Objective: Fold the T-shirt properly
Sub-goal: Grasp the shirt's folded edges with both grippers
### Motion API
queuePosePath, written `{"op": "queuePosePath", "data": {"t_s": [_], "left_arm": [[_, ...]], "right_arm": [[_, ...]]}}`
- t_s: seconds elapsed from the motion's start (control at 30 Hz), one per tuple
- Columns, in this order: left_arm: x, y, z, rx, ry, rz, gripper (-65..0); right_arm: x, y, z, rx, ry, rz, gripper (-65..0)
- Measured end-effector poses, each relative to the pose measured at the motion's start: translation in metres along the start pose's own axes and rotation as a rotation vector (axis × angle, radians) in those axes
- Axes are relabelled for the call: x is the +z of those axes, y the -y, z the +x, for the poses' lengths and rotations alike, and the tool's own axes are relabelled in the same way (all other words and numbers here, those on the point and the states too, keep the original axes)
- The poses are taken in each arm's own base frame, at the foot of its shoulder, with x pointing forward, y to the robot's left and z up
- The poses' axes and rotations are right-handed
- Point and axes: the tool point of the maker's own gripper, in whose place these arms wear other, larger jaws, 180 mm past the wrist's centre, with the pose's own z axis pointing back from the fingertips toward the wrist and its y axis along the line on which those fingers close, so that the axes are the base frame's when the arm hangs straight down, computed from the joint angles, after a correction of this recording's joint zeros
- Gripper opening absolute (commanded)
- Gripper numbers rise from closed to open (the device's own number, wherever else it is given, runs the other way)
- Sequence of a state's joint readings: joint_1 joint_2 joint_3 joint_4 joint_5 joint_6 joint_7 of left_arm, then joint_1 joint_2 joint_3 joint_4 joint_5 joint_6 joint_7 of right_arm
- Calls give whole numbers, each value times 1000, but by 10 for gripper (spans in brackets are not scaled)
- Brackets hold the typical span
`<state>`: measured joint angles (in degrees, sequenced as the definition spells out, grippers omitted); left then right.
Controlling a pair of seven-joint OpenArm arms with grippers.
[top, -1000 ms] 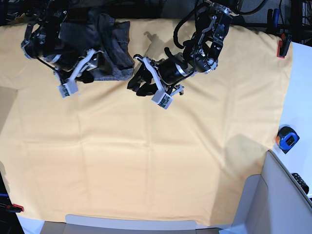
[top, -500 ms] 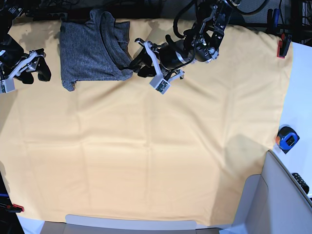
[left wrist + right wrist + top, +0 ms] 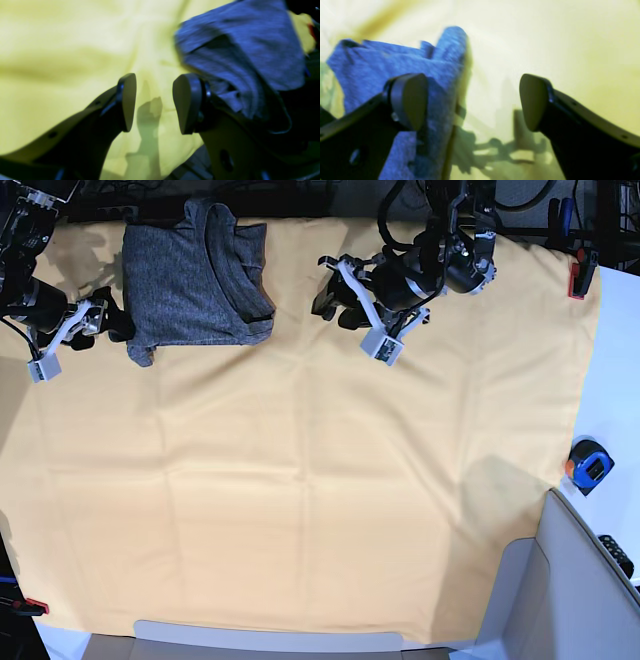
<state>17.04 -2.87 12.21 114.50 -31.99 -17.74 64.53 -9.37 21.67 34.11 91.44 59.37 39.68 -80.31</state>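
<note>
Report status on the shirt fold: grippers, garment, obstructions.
Left gripper open, empty, clear of the shirt. Right gripper open, empty, at its edge. T-shirt lies folded on the yellow cloth. Nothing on it.

Both arms are black, jointed machines with looping black cables near their bases at the top edge of the base view. Each ends in a gripper with white bracket pieces: the left gripper (image 3: pixel 335 295) upper centre, the right gripper (image 3: pixel 100 320) far left. Close up, the fingers (image 3: pixel 128 100) are dark curved struts with small holes, tipped by rounded matte-black pads (image 3: pixel 410 98).
</note>
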Motion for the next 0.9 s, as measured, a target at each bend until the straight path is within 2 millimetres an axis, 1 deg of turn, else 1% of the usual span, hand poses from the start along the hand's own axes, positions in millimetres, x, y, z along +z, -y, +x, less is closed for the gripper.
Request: {"op": "queuePosePath", "data": {"t_s": [0.1, 0.2, 0.23, 0.47, 0.57, 0.67, 0.73, 0.77, 0.87, 0.9], "left_arm": [[1, 2, -7, 11, -12, -4, -379], [1, 3, -15, 23, -29, -5, -379], [1, 3, -16, 25, -30, -6, -379], [1, 4, -16, 26, -30, -8, -379], [1, 4, -16, 26, -30, -8, -379], [2, 6, -26, 39, -50, -12, -378], [3, 8, -42, 42, -130, -16, -376], [3, 9, -47, 45, -152, -21, -376], [5, 30, -46, 35, -158, -146, -376], [5, 34, -45, 27, -161, -172, -376]], "right_arm": [[-8, -9, 0, -62, 35, 80, -79], [-14, -19, 13, -118, 111, 169, -79], [-15, -21, 13, -129, 120, 183, -79], [-23, -32, 9, -164, 131, 222, -79], [-25, -33, 5, -174, 126, 224, -81], [-28, -32, -1, -176, 106, 208, -81], [-29, -29, -4, -172, 91, 192, -82], [-30, -28, -4, -171, 86, 186, -82], [-32, -28, -3, -167, 88, 177, -92], [-34, -29, -4, -159, 77, 174, -119]]}}
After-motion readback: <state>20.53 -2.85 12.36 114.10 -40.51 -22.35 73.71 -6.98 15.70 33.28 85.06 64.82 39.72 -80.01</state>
